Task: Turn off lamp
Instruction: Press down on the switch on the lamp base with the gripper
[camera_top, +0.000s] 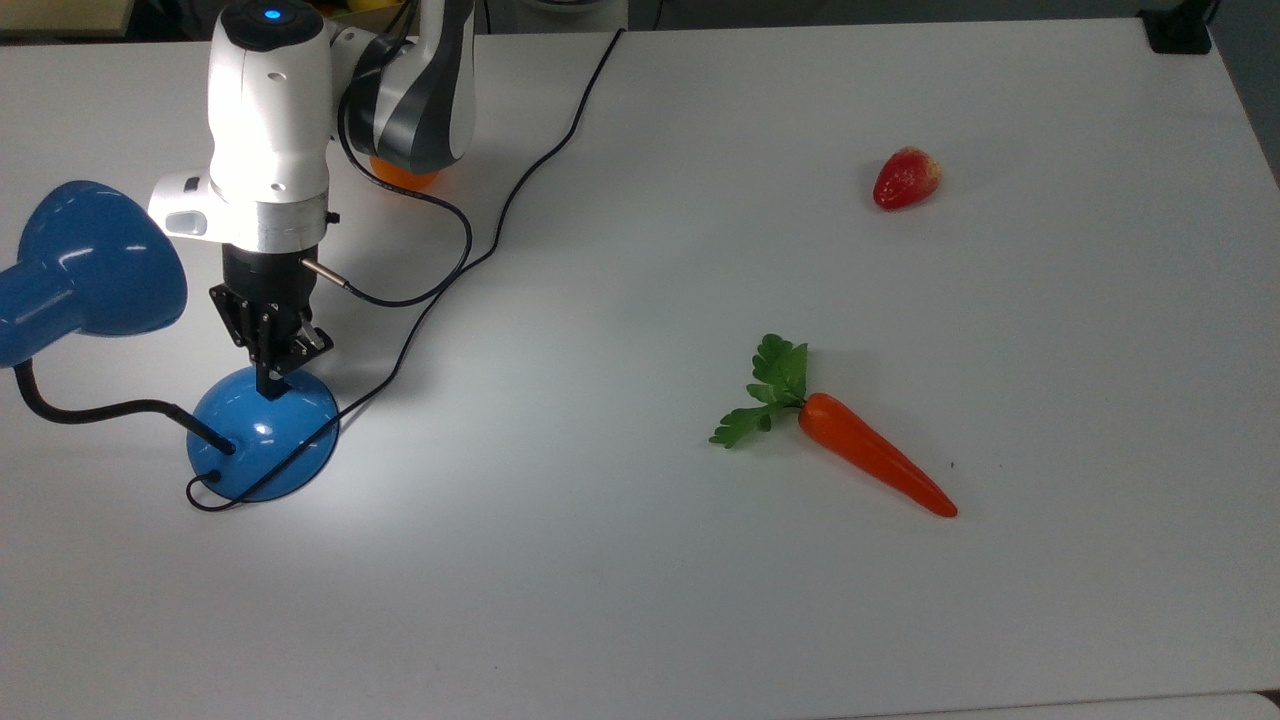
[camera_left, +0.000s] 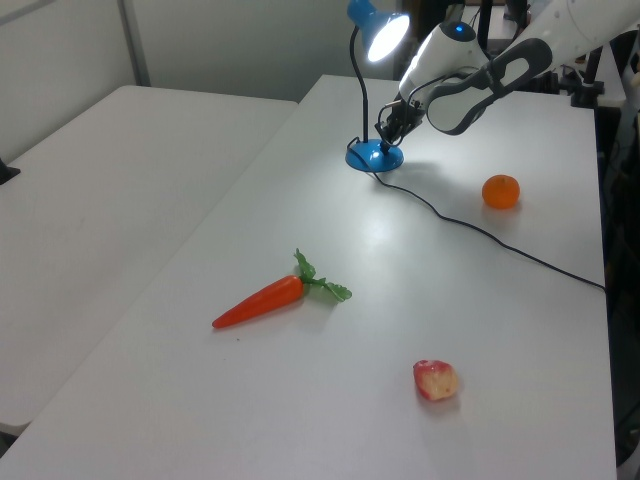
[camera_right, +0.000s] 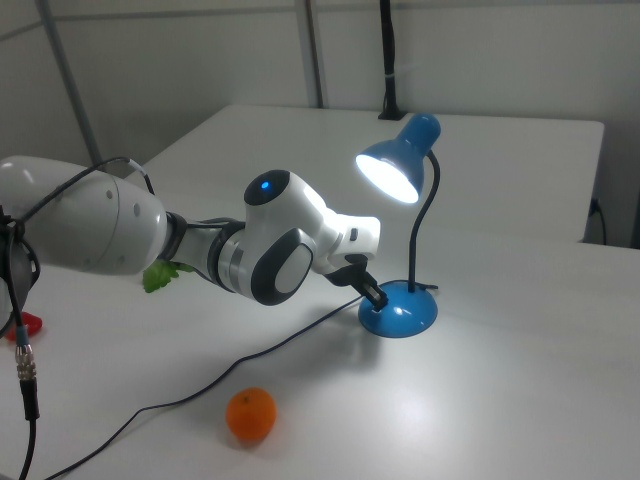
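On the white worktop (camera_top: 640, 600), the lit lamp (camera_top: 262, 432) stands at the top view's left, with the gripper (camera_top: 270, 385), fingers narrowed together, touching its base. Carrot (camera_top: 870, 455), strawberry (camera_top: 906, 178) and orange (camera_left: 500, 191) lie well apart; grey walls stand behind.

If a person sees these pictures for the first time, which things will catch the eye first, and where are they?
The lit blue lamp stands out most: its shade glows over the white table at the top view's left. The gripper rests on the lamp's round base, with the big white arm behind it. Next come the orange carrot with green leaves near the table's middle and the red strawberry at the top view's upper right.
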